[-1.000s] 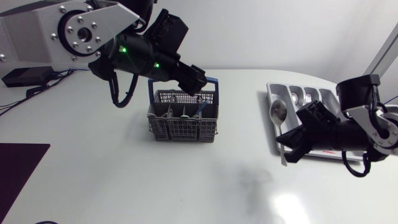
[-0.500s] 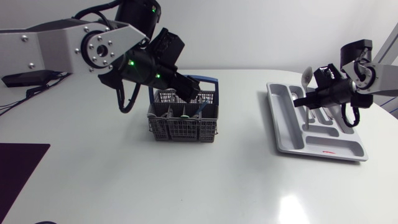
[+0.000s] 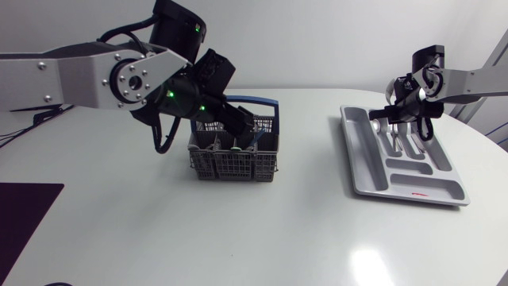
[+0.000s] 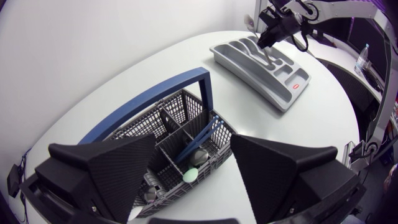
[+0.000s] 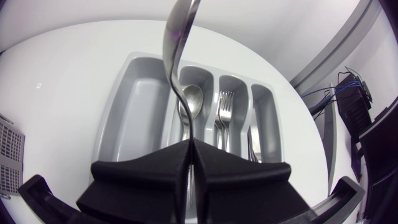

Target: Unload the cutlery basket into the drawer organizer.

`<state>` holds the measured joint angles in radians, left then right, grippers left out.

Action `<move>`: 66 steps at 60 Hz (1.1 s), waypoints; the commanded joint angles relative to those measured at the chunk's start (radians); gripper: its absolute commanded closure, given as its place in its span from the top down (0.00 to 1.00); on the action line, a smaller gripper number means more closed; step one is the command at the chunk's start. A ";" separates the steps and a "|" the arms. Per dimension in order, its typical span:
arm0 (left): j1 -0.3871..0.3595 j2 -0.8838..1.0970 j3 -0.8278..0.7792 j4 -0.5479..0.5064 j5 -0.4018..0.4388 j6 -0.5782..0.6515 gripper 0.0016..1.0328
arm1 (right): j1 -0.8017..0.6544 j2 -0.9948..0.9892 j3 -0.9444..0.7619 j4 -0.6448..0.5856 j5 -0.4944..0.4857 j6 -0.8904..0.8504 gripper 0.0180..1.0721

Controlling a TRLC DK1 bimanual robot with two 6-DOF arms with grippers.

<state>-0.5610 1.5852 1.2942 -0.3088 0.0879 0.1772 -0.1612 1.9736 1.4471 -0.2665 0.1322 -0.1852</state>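
Note:
The grey cutlery basket [image 3: 234,163] with a blue handle [image 4: 155,99] stands mid-table. It holds a blue-handled utensil [image 4: 200,138], a green-tipped piece [image 4: 191,175] and more cutlery. My left gripper [image 3: 244,127] hangs open just above the basket's rim, its fingers [image 4: 106,165] spread over the compartments, touching nothing. The grey drawer organizer [image 3: 373,171] lies at the right. Over its far end my right gripper [image 3: 395,111] is shut on a spoon [image 5: 180,37] by the handle, bowl pointing away from the fingers [image 5: 149,168]. Under it, one slot holds a spoon [image 5: 191,102] and the neighbouring one forks [image 5: 225,109].
A dark mat [image 3: 24,214] covers the table's front left corner. The organizer's wide compartment [image 5: 134,118] beside the spoon slot has nothing in it. White tabletop stretches between basket and organizer.
My right arm carried the spoon from the organizer's near end up to its far end. My left gripper sank a little closer to the basket.

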 commanded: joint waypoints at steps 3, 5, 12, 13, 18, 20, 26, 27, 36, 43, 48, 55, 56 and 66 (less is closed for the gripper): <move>-0.002 0.018 -0.035 0.011 -0.010 0.011 0.82 | -0.011 0.054 0.070 -0.036 0.010 0.041 0.05; -0.004 0.018 -0.036 0.011 -0.010 0.011 0.82 | -0.011 0.070 0.087 -0.046 0.010 0.049 0.05; -0.011 0.018 -0.041 0.014 -0.016 0.011 0.82 | -0.014 0.137 0.147 -0.096 0.012 0.062 0.05; -0.013 0.018 -0.041 0.014 -0.017 0.011 0.82 | -0.014 0.148 0.153 -0.099 0.015 0.062 0.05; -0.017 0.018 -0.047 0.019 -0.024 0.013 0.82 | -0.017 0.192 0.188 -0.120 0.032 0.075 0.05; -0.019 0.018 -0.050 0.020 -0.025 0.013 0.82 | -0.018 0.208 0.197 -0.126 0.040 0.081 0.05; -0.030 0.018 -0.058 0.028 -0.031 0.015 0.82 | -0.021 0.234 0.213 -0.132 0.049 0.089 0.06; -0.030 0.018 -0.058 0.028 -0.031 0.016 0.82 | -0.023 0.235 0.214 -0.132 0.049 0.089 0.06; -0.046 0.018 -0.069 0.043 -0.047 0.018 0.83 | -0.023 0.254 0.220 -0.134 0.056 0.090 0.15; -0.060 0.018 -0.084 0.070 -0.062 0.019 0.83 | -0.023 0.243 0.214 -0.134 0.056 0.093 0.41; -0.066 0.016 -0.098 0.088 -0.076 0.021 0.83 | -0.021 0.217 0.207 -0.142 0.053 0.096 0.66; -0.066 0.010 -0.122 0.129 -0.089 0.028 0.83 | -0.009 0.100 0.122 -0.117 0.046 0.101 0.82; -0.065 0.010 -0.124 0.132 -0.089 0.028 0.83 | -0.006 0.085 0.108 -0.114 0.046 0.099 0.82; -0.066 0.012 -0.127 0.174 -0.099 0.030 0.83 | 0.029 -0.104 -0.057 -0.088 0.015 0.090 0.83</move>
<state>-0.6197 1.5852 1.1851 -0.1581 -0.0021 0.1875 -0.1574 1.9697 1.4734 -0.3664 0.1596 -0.1104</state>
